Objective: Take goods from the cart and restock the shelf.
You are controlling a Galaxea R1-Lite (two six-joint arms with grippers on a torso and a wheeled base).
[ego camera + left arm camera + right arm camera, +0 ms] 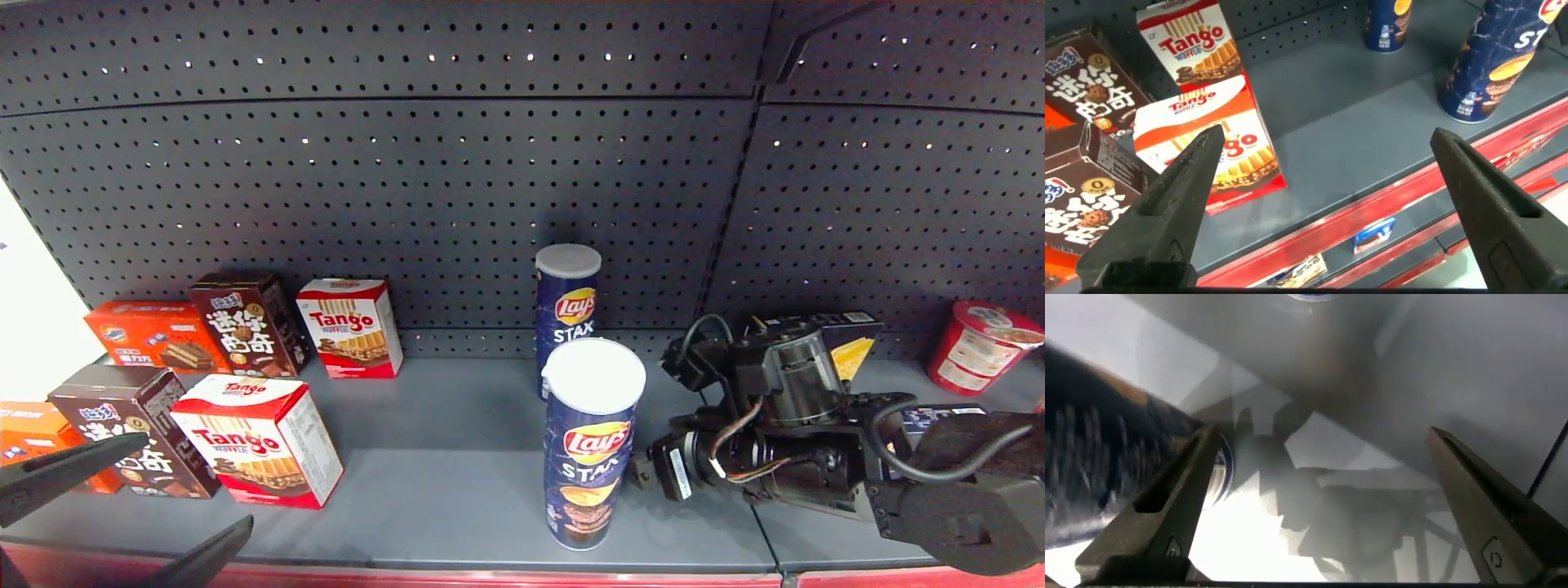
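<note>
Two tall blue chip cans stand upright mid-shelf, one (592, 445) near the front edge and one (566, 314) behind it by the back wall. My right arm's wrist (767, 457) lies low over the shelf, just right of the front can. In the right wrist view the right gripper (1323, 431) is open over bare shelf, with the front can (1102, 457) beside one finger, outside the gap. My left gripper (199, 477) hangs open at the shelf's front left, near a red and white wafer box (1208, 139), holding nothing.
Several snack boxes stand in rows at the left: orange (155, 335), brown (249, 322), red and white (351, 327). A red noodle cup (984, 347) sits far right, a yellow and black box (849, 343) behind my right arm. Grey shelf (441, 457) lies bare between boxes and cans.
</note>
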